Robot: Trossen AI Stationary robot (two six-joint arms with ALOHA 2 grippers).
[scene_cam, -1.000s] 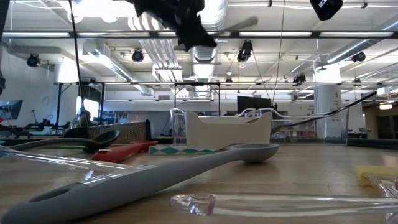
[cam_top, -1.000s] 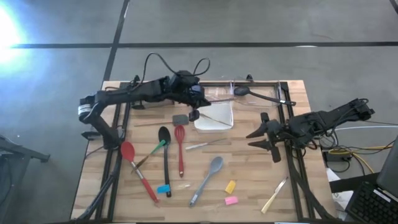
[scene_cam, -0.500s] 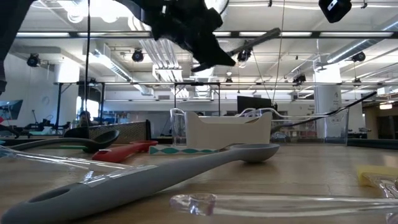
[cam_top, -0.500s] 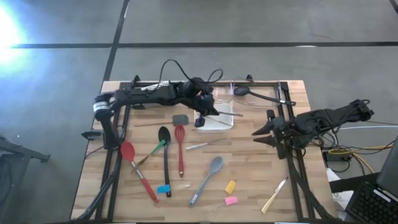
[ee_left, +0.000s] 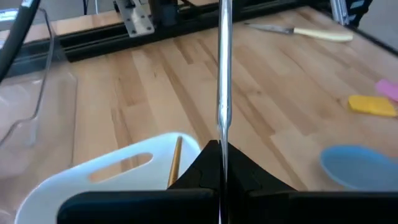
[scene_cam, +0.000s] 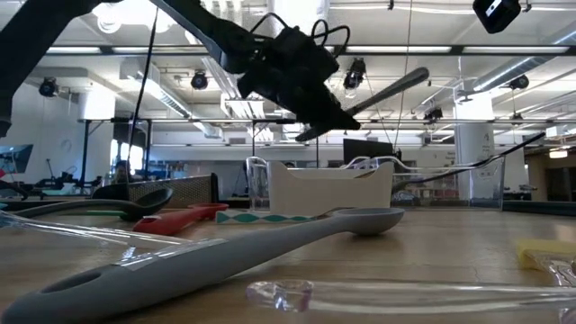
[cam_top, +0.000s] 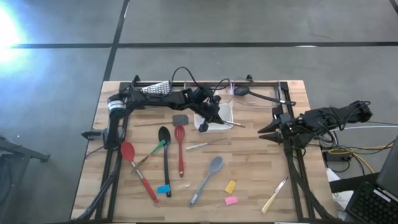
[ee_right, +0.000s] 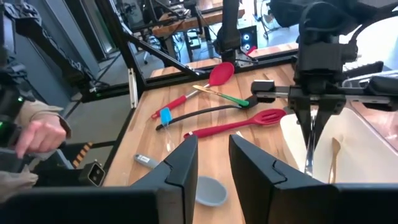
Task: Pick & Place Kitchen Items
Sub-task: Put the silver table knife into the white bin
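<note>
My left gripper (cam_top: 214, 118) hangs over the white tray (cam_top: 226, 111), shut on a thin metal rod (ee_left: 222, 93). In the low view the rod (scene_cam: 387, 90) slants up from the gripper. A wooden stick (ee_left: 176, 163) lies in the tray. My right gripper (cam_top: 266, 132) is open at the table's right edge and holds nothing. On the wood lie a red spoon (cam_top: 128, 151), a black spoon (cam_top: 164, 135), a red slotted spatula (cam_top: 180, 134), a grey spoon (cam_top: 214, 165), and blue (cam_top: 163, 188), yellow (cam_top: 231, 186) and pink (cam_top: 231, 200) pieces. My left gripper pinches the rod near its lower end (ee_left: 222, 142) between its two shut fingers. The fingers come from the table's left, slanting down, and the rod runs on past their tips. The rod is lifted clear above the tray.
A clear bin (cam_top: 255, 99) with a black ladle (cam_top: 242, 91) stands at the far right, a steel grater (cam_top: 155, 89) at the far left. A cream-handled knife (cam_top: 274, 195) lies near the front right. A person's hand (ee_right: 40, 137) shows beyond the table.
My left gripper has gone down and toward the table's right, over the white tray, turning as it went; the rod has come with it, still clear of everything. My right gripper has drawn back toward the right edge, and its fingers have come closer together.
</note>
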